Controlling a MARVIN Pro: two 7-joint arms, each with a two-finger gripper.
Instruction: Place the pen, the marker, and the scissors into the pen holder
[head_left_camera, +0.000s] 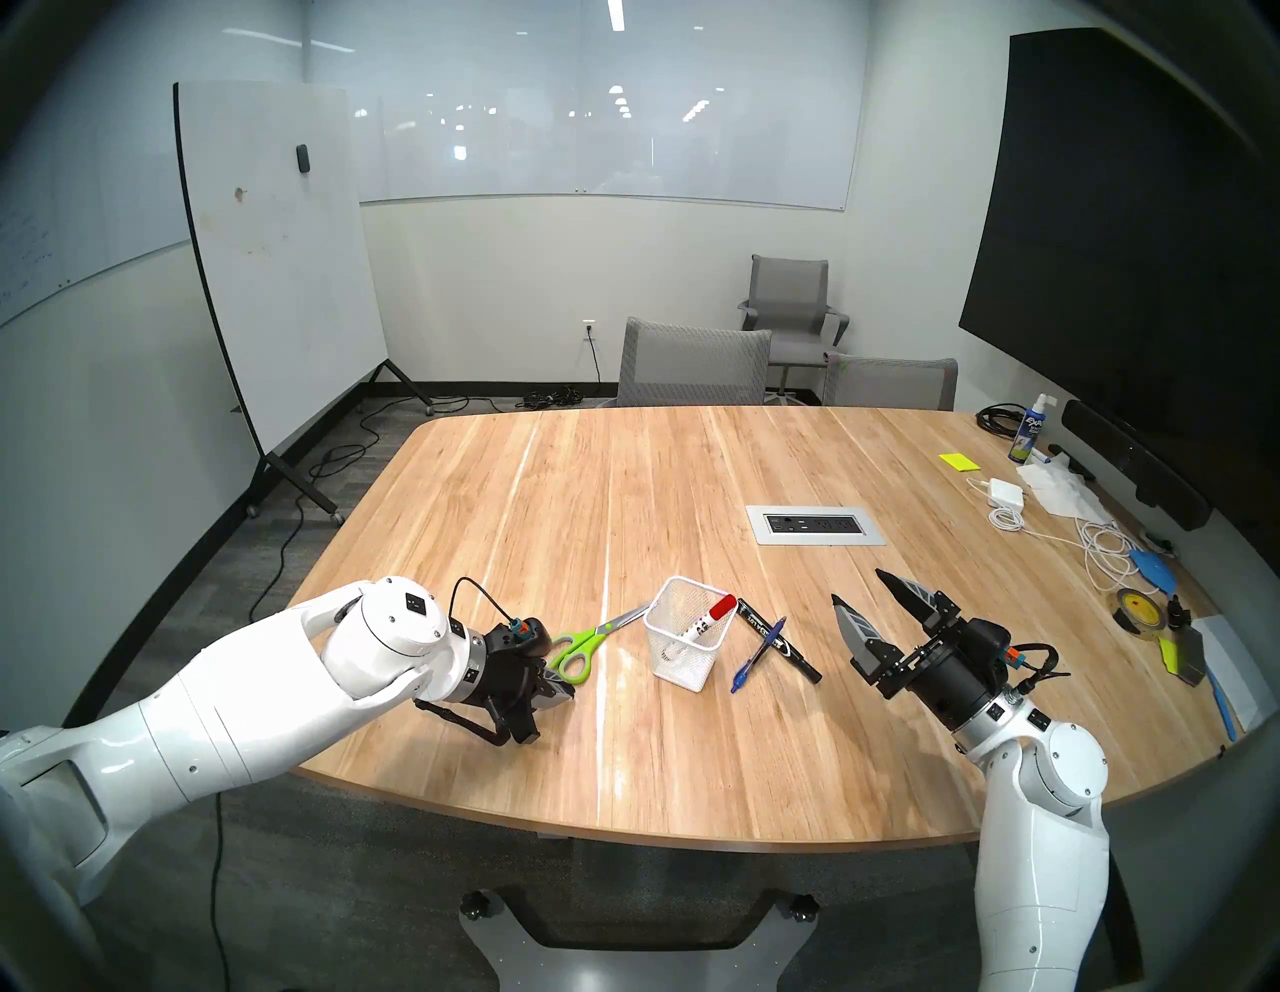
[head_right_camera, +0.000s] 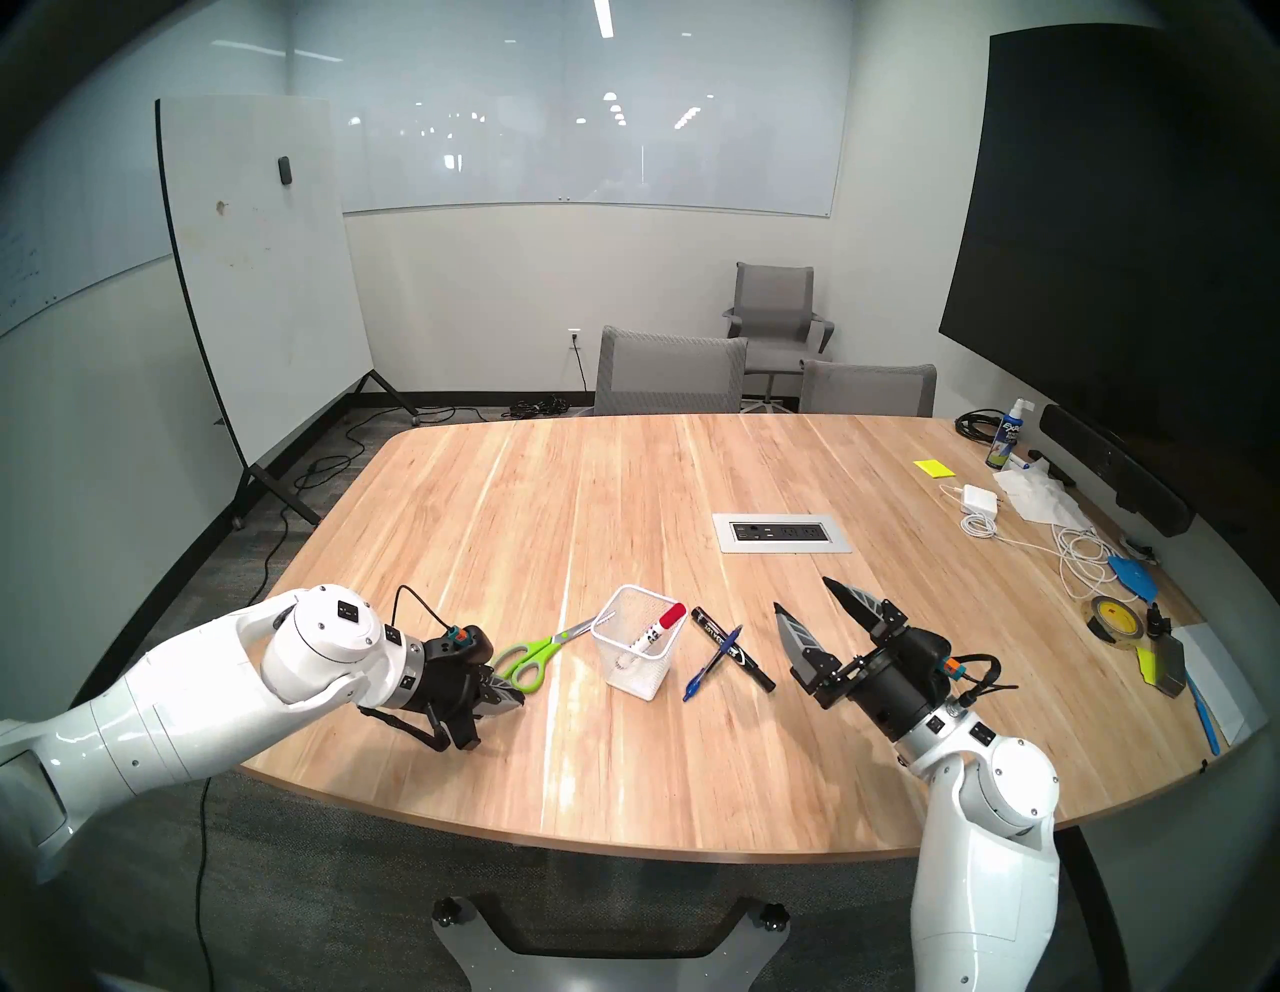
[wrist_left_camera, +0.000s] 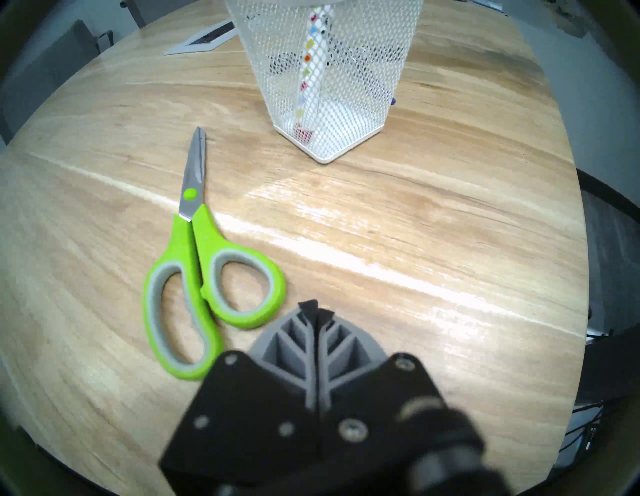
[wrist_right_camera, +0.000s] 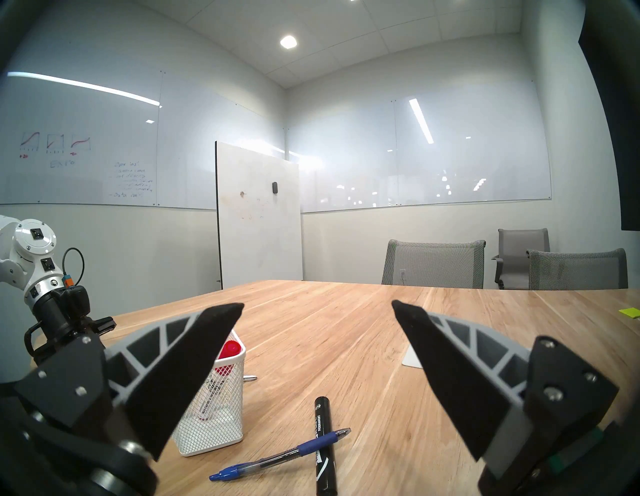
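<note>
big wooden desk first, then the left arm reaching low across its near corner, wrist tipped down toward the top, left claw pressed together and empty, just beside the handles of the lime-green scissors with silver blades. the right arm sits parked on the other side, pointing roughly level, right claw spread wide and holding nothing. the white wire-mesh pen holder stands between them with 1 red-capped white marker leaning inside. the thick black marker and slim blue pen lie crossed, touching, just right of it. looks like scissors next: spread that claw, straddle the closed handles near the pivot, pinch firmly, then tip the blades down into the holder.
</note>
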